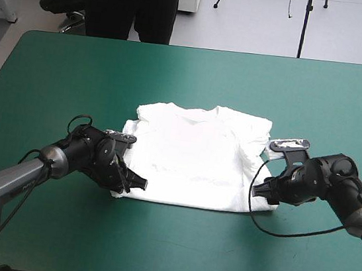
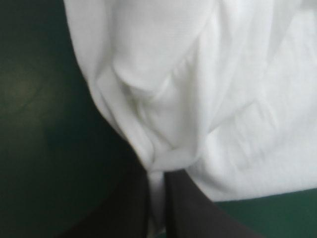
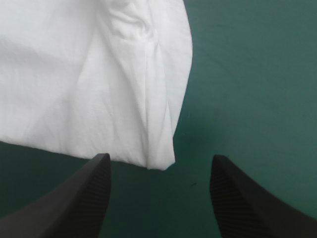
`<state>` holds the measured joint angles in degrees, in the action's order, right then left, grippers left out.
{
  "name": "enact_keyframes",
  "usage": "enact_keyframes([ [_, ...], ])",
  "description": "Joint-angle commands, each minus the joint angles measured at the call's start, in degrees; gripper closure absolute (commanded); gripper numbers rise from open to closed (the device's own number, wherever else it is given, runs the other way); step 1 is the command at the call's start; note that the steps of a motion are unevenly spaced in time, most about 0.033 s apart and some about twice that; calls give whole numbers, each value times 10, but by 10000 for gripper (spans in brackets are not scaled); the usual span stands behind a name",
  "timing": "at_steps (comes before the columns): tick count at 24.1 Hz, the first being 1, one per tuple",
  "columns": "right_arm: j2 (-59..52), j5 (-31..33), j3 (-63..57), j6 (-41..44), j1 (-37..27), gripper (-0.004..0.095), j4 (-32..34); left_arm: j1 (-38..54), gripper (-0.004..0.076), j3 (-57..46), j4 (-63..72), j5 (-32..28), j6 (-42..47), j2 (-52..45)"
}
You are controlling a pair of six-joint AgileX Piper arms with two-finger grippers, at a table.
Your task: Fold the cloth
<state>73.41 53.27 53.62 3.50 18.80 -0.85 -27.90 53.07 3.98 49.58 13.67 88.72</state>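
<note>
L pincer (image 1: 136,183) is clamping the T-shirt (image 1: 191,157) at its near-left hem corner, w/ cloth bunching between its black fingers (image 2: 190,213). T-shirt is lying flat mid-worktop (image 1: 77,62), collar toward the far edge. R pincer (image 1: 261,187) is sitting open, w/ the near-right corner just ahead of it, ungripped. Step, prob.: taking both hem corners. Next: R advancing & pinching, then both lifting toward the collar.

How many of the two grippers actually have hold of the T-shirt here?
1. The left gripper is shut on the T-shirt at its near left corner. The right gripper stands open by the near right corner, holding nothing.
</note>
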Motion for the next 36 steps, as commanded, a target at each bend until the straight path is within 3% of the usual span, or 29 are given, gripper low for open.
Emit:
enact_keyframes([
  [1, 13, -22, 10, -2, 1, 344, -1, -6, 733, 3, 14, -20, 26, -3],
  [10, 94, -22, 9, -1, 1, 360, -1, -6, 733, 5, 14, -13, 27, -3],
  [17, 149, -25, -5, -10, 1, 727, -42, -6, 733, 5, 14, -13, 27, -3],
  [20, 149, -20, -12, -9, 1, 929, -46, -6, 733, 15, 4, -10, 27, -4],
  [27, 119, 20, 30, -6, 1, 925, -38, -6, 733, 76, -49, 35, 28, -27],
  [36, 82, 122, 145, 0, 1, 925, -23, -6, 733, 129, -66, 99, 31, -64],
])
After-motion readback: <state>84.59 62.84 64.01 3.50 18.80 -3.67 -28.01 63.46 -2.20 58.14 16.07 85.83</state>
